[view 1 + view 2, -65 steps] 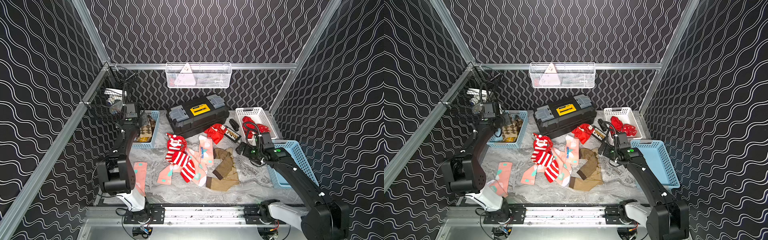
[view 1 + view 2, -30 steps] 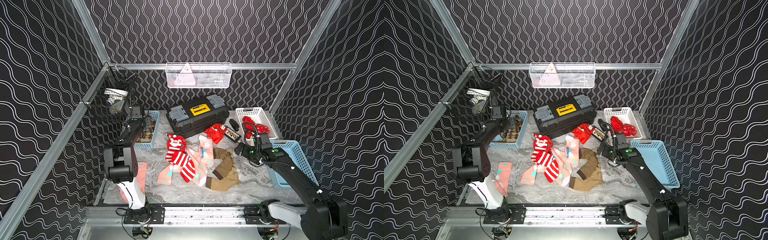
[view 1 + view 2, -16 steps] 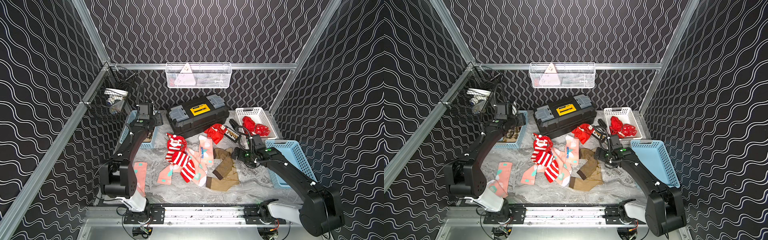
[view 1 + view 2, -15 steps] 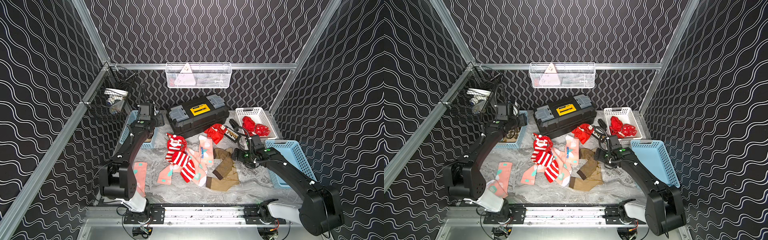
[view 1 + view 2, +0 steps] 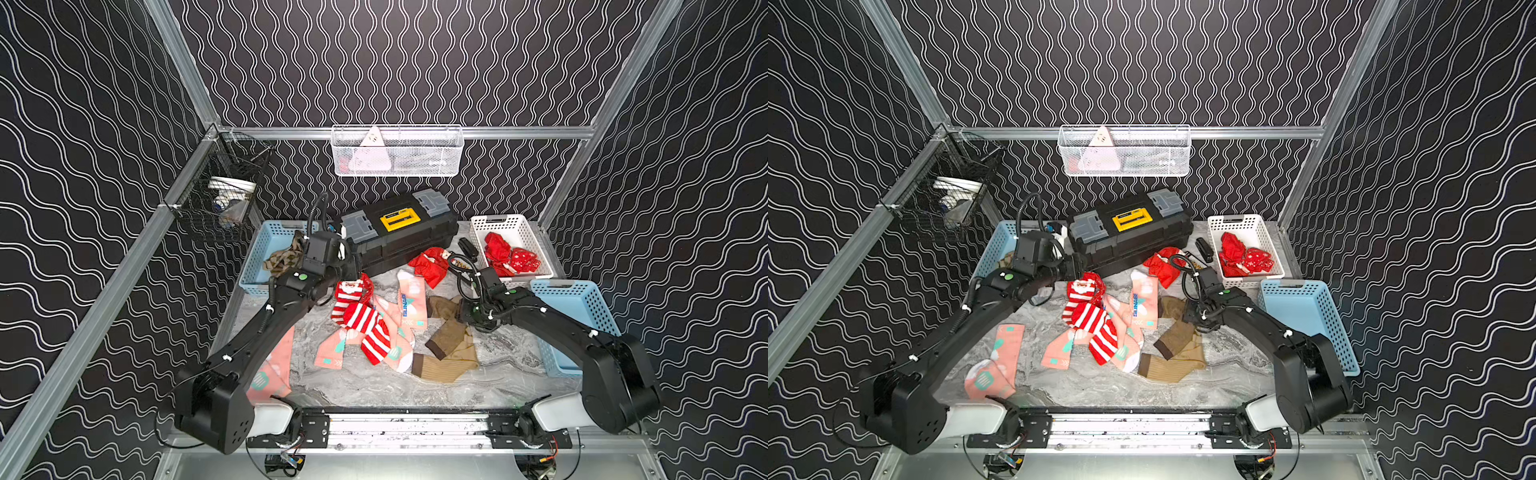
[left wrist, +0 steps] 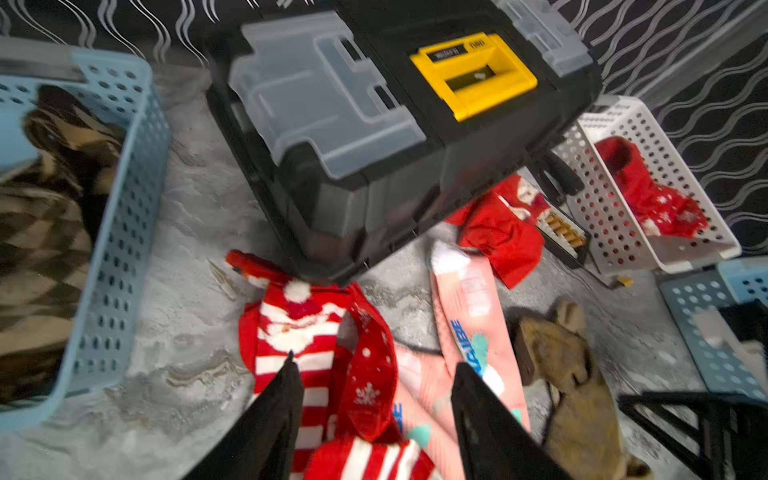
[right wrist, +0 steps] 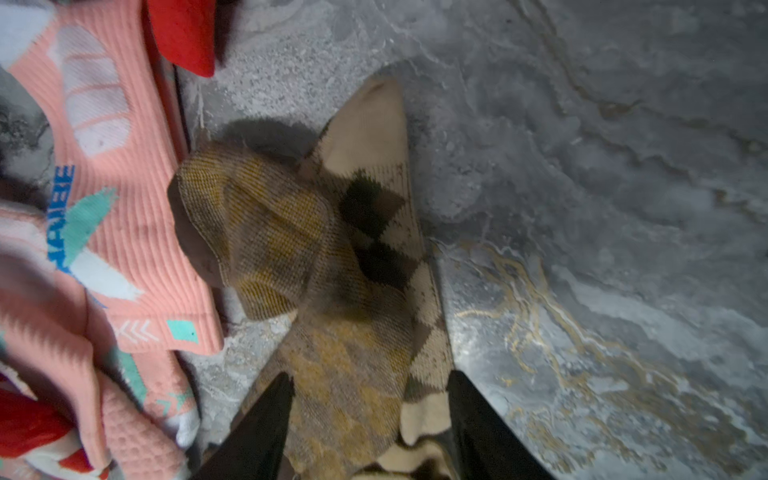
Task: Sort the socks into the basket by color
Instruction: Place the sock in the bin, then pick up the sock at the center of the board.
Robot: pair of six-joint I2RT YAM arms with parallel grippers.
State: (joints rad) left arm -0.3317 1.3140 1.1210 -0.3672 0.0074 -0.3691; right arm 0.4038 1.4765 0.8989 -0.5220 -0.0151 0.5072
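Note:
Socks lie heaped mid-table: a red Santa sock (image 5: pixel 349 291) (image 6: pixel 291 328), a red-white striped one (image 5: pixel 370 328), salmon-pink ones (image 5: pixel 409 299) (image 7: pixel 137 208), and tan ones (image 5: pixel 449 336). My left gripper (image 5: pixel 357 272) (image 6: pixel 374 365) hovers open high above the Santa sock, with nothing held. The right gripper (image 5: pixel 463 318) (image 7: pixel 370 376) is down on the tan pile. Its open jaws straddle a mustard plaid sock (image 7: pixel 266 232) lying over an argyle one (image 7: pixel 386 232). The left blue basket (image 5: pixel 257 257) holds argyle socks. Red socks fill the white basket (image 5: pixel 515 226).
A black toolbox (image 5: pixel 399 232) with a yellow handle stands at the back centre, close to my left gripper. Another red sock (image 5: pixel 430 262) lies in front of it. A blue basket (image 5: pixel 582 303) sits at the right edge. One pink sock (image 5: pixel 270 374) lies front left.
My left arm has swung from the left blue basket to the centre, over the red socks. My right gripper has moved left and down onto the tan socks, and its jaws have narrowed.

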